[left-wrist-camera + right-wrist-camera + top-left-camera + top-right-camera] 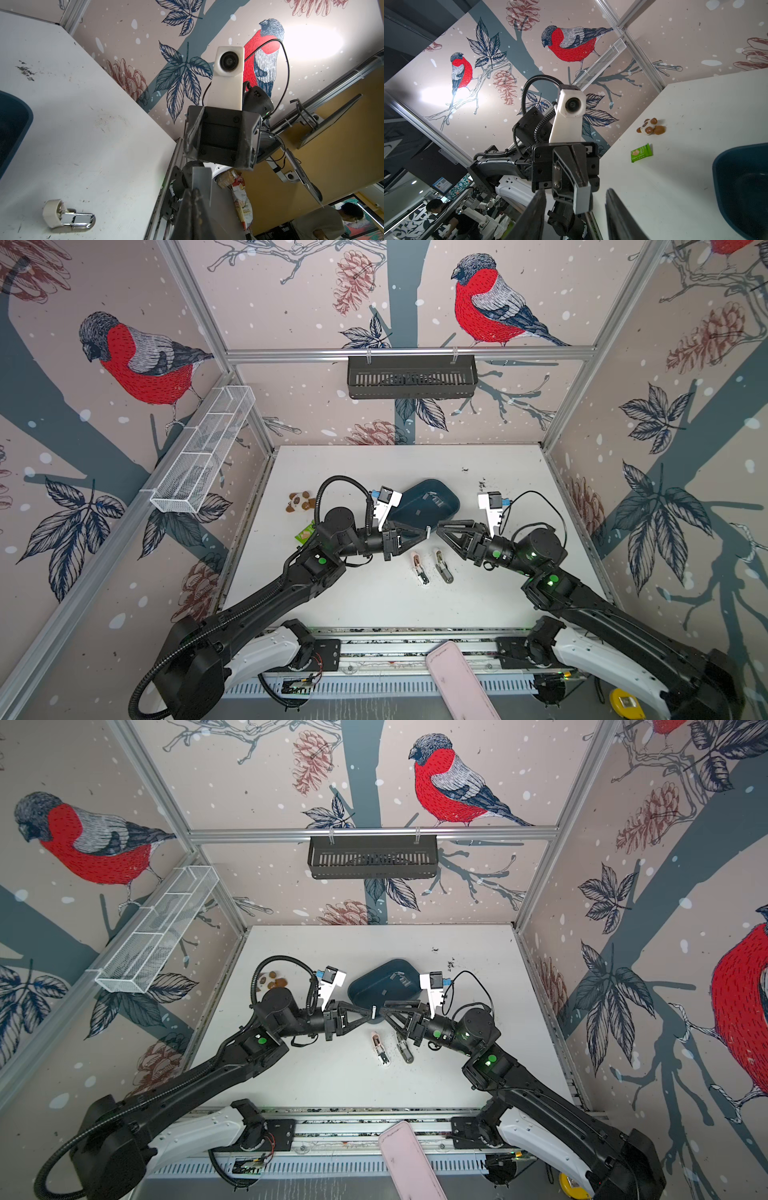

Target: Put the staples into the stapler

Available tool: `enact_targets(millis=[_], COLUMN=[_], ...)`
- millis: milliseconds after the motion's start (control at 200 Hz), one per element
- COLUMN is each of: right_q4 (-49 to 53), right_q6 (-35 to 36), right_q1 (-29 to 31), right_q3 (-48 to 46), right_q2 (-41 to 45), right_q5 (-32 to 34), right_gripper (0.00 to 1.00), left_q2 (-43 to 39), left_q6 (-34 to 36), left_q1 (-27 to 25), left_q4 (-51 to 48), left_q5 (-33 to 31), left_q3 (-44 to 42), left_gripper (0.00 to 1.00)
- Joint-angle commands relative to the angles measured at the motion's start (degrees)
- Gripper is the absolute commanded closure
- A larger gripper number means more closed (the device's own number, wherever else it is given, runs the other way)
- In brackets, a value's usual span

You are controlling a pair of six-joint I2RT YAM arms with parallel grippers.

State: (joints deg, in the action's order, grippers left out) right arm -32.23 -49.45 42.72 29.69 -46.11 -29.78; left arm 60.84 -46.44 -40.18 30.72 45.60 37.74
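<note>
- The left tool [424, 533] was clenched on a short silvery staple strip [428, 532]. It held the strip in the air above the middle of the white surface [374, 605].
- In the right wrist view, that strip [582, 199] showed as a flat grey bar sticking out from the left tool's pinched tips.
- The right tool [439, 527] met the left one tip to tip and was released. Its fingers [537, 209] stood apart on either side of the strip, with a gap showing on each side.
- A dark blue tray [451, 510] sat on the surface just beyond the two tools. More staple strips [436, 499] lay inside it toward its far right part.
- Two mini staplers lay side by side on the surface, just nearer than the tool tips. The pink mini stapler [419, 568] was on the left and the grey mini stapler [444, 568] on the right, and neither was touched by a tool.
- A small panda toy [300, 502] and a green packet [305, 531] lay at the left of the surface, beside the left arm and well apart from the staplers.
</note>
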Motion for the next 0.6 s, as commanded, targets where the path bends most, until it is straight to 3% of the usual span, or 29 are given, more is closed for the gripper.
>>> enact_targets(millis=[0, 595], right_q4=[-4.6, -8.4], right_q6=[-0.9, -2.2], right_q1=[0.0, -0.1], right_q3=[0.6, 1.9], right_q2=[-0.6, -2.5], right_q5=[-2.2, -6.7], right_gripper=[0.52, 0.56], left_q2=[0.5, 1.7], left_q6=[-3.7, -7.2], left_q1=[0.1, 0.1], left_q4=[9.9, 14.1], left_q5=[3.2, 4.5], left_q3=[-0.4, 0.2], left_gripper=[1.0, 1.0])
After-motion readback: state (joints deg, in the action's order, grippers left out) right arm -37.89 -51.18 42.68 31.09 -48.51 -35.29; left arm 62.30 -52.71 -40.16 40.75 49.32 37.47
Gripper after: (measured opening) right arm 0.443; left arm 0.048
